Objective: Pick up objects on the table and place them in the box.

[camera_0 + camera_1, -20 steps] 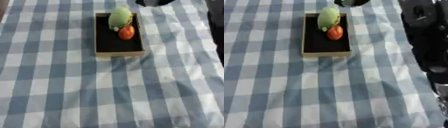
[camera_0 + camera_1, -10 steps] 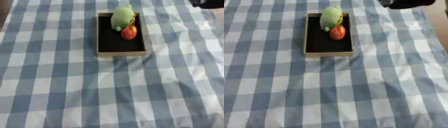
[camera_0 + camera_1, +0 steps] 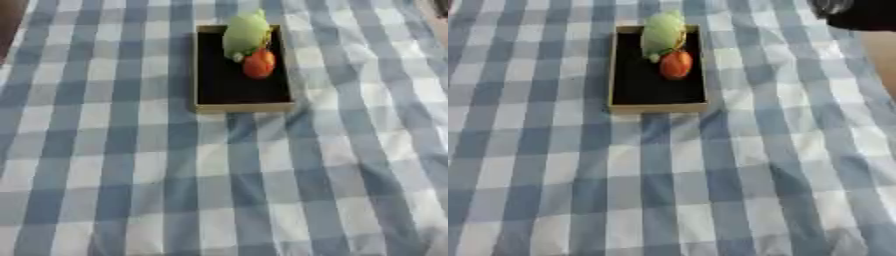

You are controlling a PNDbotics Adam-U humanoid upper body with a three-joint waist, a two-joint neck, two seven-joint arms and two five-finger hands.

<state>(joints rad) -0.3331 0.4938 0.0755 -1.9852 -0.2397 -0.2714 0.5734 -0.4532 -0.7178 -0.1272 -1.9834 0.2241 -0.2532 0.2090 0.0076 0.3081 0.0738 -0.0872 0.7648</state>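
My right arm had drawn back to the far right corner; its hand's fingers I couldn't tell. The shallow black wooden-rimmed box (image 3: 658, 106) held a green rounded object (image 3: 662, 31) and orange round fruit (image 3: 675, 65); I judged placing done, nothing left on the blue checked cloth (image 3: 667, 190).

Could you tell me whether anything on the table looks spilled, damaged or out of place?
Nothing stands out. The green object and the orange object lie together at the far end of the box, which sits squarely on the checked cloth.

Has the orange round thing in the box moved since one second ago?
No. The orange thing lies beside the green thing at the box far end, as before; only the camera shifted.
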